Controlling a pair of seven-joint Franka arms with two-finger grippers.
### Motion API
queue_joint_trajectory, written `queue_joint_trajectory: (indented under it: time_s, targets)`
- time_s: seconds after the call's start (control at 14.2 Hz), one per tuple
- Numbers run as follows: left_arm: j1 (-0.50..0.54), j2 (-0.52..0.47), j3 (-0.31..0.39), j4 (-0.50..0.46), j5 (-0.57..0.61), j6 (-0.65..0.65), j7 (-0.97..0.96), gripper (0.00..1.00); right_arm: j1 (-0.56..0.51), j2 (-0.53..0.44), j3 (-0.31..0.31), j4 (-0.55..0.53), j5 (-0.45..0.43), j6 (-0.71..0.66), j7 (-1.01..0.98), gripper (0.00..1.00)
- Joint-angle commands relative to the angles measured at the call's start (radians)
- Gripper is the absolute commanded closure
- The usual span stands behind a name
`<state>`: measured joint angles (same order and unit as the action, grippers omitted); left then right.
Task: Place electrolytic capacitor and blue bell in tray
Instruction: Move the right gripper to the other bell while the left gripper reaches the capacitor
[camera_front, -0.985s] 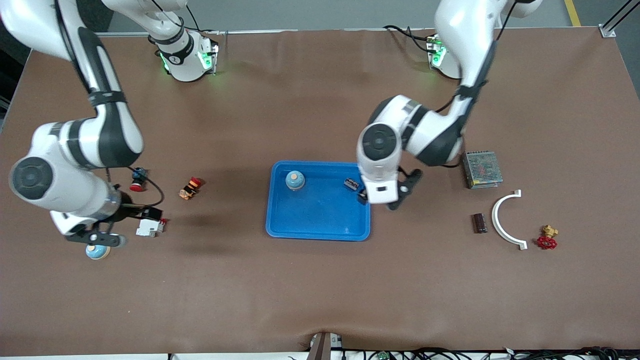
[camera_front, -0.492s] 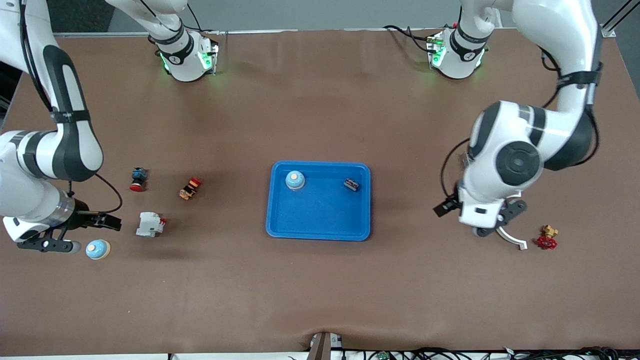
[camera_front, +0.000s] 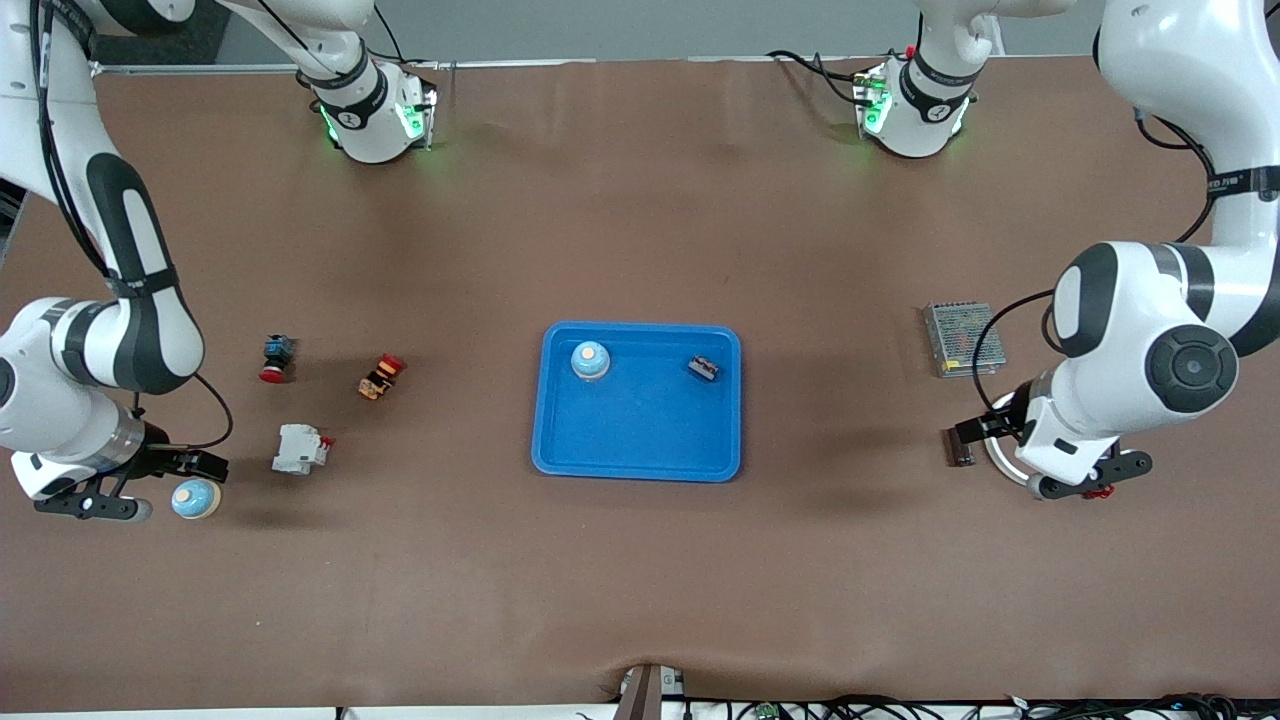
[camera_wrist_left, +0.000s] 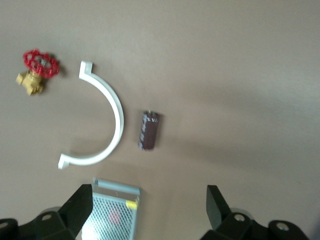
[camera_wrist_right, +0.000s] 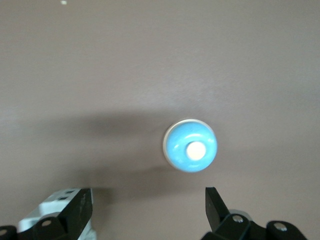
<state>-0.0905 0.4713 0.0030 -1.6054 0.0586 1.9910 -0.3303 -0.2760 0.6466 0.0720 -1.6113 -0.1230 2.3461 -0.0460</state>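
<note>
The blue tray (camera_front: 640, 445) holds a blue bell (camera_front: 590, 360) at its ten o'clock and an electrolytic capacitor (camera_front: 704, 368) at two; the left gripper (camera_wrist_left: 150, 210) and right gripper (camera_wrist_right: 147, 210) hover wide open, empty.

tray (camera_front: 560, 440): glossy blue plastic | table (camera_front: 640, 200): matt brown (cloth-like) | valve (camera_wrist_left: 36, 71): brass

Light: even and bright from overhead, no glare on the brown table (camera_front: 640, 580).
Shadows: soft dark patches beside the tray (camera_front: 640, 465) and under both arms.
Blur: both wrist views are slightly soft; the capacitor (camera_wrist_left: 148, 130) and bell (camera_wrist_right: 190, 145) have fuzzy edges.
Front view: sharp throughout.
</note>
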Motion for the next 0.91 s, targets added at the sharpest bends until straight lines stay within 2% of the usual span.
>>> queue_joint_trajectory:
  time_s: [0.0,0.14,0.63,0.84]
  targets:
    - [0.005,0.004,-0.012,-0.14,0.01,0.208,0.028,0.0,-0.031,0.076,0.022,0.088,-0.024,-0.01,-0.028,0.0]
    - [0.005,0.016,-0.011,-0.212,0.01,0.326,0.028,0.0,-0.031,0.113,0.022,0.123,-0.024,-0.01,-0.032,0.0]
    - [0.023,0.072,-0.011,-0.208,0.038,0.358,0.057,0.0,-0.051,0.252,0.022,0.249,-0.024,-0.008,-0.115,0.0]
    - [0.031,0.092,-0.011,-0.206,0.038,0.371,0.068,0.0,-0.064,0.281,0.022,0.283,-0.024,-0.008,-0.161,0.0]
